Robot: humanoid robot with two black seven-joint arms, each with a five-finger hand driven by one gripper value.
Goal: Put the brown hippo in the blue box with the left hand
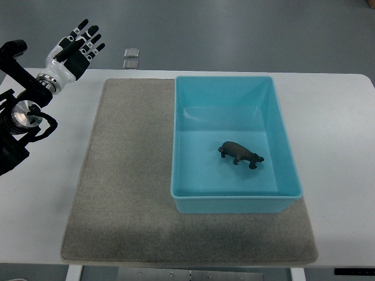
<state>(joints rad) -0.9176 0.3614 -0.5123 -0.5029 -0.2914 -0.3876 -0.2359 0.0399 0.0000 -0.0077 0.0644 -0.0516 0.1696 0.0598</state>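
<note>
The brown hippo (pixel 241 154) stands upright on the floor of the blue box (pixel 281 132), a little right of its middle, so the placing looks done. It seems a small, light, stiff figure with a smooth surface; the round body between the legs is the best place to take it. The left hand (pixel 76 50) hovers far off, fingers spread, empty. The box rests on 1 grey mat (pixel 129 181) upon the white table (pixel 334 134).
</note>
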